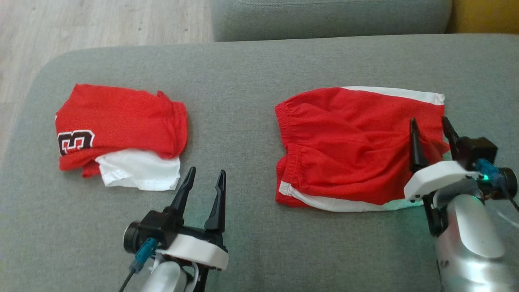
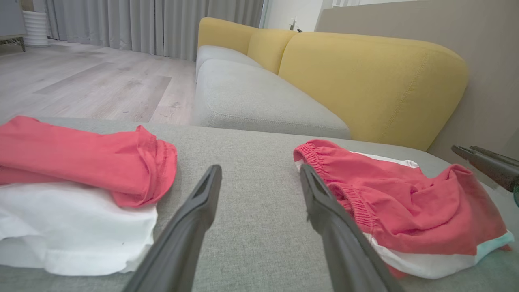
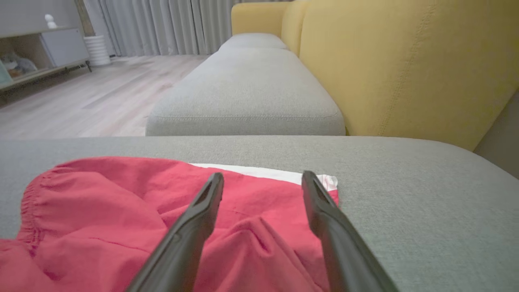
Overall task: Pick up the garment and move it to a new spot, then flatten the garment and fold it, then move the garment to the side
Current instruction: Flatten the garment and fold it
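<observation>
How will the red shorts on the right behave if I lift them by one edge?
Probably floppy: the red shorts lie in soft wrinkles, so they'd likely drape and unfold from a one-edge grip. Likely light too, since the thin fabric sits nearly flat on the grey cushion. The gathered waistband may bunch rather than hold its shape.

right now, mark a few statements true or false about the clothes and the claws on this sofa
1. The left claw is open and grips nothing. True.
2. The red shorts lie on the floor. False: they lie on the grey cushion.
3. The right claw is open over the right end of the shorts. True.
4. The numbered red garment touches the shorts. False: a stretch of bare cushion lies between them.
</observation>
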Motion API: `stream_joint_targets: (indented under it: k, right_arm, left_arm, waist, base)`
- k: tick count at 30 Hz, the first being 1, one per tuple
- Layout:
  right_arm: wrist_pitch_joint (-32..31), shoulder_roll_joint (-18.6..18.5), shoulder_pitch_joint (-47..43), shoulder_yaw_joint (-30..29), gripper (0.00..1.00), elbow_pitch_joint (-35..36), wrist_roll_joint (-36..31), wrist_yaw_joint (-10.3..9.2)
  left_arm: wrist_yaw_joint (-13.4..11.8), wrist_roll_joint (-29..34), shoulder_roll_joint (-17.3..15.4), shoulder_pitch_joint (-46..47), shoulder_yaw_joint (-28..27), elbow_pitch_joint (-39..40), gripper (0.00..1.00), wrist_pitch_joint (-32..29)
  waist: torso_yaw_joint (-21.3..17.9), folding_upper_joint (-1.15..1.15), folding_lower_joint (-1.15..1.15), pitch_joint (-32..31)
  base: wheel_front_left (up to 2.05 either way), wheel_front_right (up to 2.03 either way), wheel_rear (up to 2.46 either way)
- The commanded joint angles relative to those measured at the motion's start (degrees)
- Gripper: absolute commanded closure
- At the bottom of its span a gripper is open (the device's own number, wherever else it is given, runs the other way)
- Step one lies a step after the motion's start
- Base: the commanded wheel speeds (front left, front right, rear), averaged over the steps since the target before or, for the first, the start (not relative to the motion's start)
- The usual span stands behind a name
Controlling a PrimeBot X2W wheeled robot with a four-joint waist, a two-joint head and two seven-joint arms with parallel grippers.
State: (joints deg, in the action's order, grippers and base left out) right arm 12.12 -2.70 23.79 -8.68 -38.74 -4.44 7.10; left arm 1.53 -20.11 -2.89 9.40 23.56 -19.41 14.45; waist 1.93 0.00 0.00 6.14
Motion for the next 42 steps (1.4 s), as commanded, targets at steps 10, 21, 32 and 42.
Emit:
stream_joint_targets:
  k: [10, 21, 32, 42]
  right_arm:
    - [2.84, -0.18, -12.31, 3.68, 0.00, 13.28, 8.27, 0.39]
    - [2.87, -0.18, -17.84, 3.24, 0.00, 19.06, 8.70, 0.39]
    - [2.87, -0.18, -17.83, 2.66, 0.00, 19.22, 8.99, 0.39]
    - [2.87, -0.18, -17.08, 3.44, 0.00, 19.25, 9.88, 0.39]
  left_arm:
    - [0.19, 0.73, 0.02, 1.06, -3.22, 2.62, 0.00, 0.55]
    - [2.12, 1.69, 0.02, 1.73, -1.58, 1.56, 0.00, 0.55]
    - [5.76, 0.85, -0.06, 6.86, 11.15, -5.08, 0.00, -4.22]
    - [1.78, 0.57, -1.66, 12.06, 11.11, -11.45, 0.00, -6.83]
  waist:
    - [-3.96, 0.00, 0.00, -1.84]
    - [-6.43, 0.00, 0.00, -1.60]
    - [-7.68, 0.00, 0.00, -0.15]
    - [-10.37, 0.00, 0.00, 1.69]
  base:
    - [0.00, 0.00, 0.00]
    - [0.00, 0.00, 0.00]
    - [0.00, 0.00, 0.00]
    - [0.00, 0.00, 0.00]
